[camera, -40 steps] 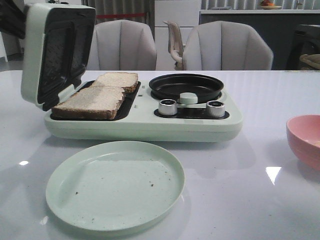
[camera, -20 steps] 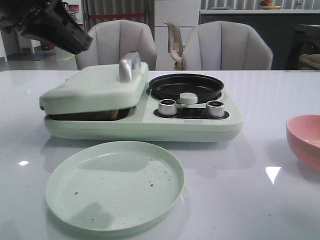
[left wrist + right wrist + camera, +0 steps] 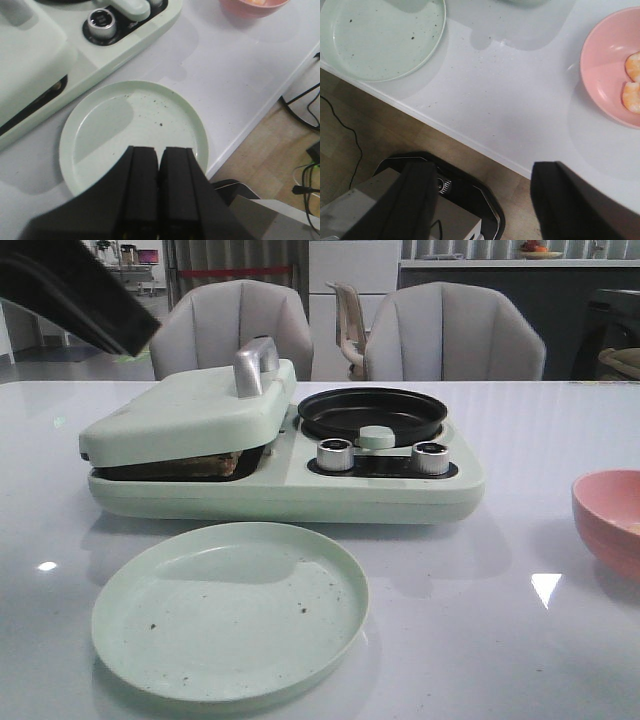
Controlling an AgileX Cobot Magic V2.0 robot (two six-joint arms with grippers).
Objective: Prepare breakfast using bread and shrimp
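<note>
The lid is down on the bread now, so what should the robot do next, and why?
Probably the right end effector, open and hanging off the table edge, should move toward the pink bowl for the shrimp. The lid already rests on the bread, the black pan is empty, and that bowl sits on the right side. The left end effector is shut above the green plate.

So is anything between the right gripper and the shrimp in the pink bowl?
Nothing visible. The right gripper is open, back past the table edge; the shrimp lie uncovered in the pink bowl, with only bare tabletop between.
</note>
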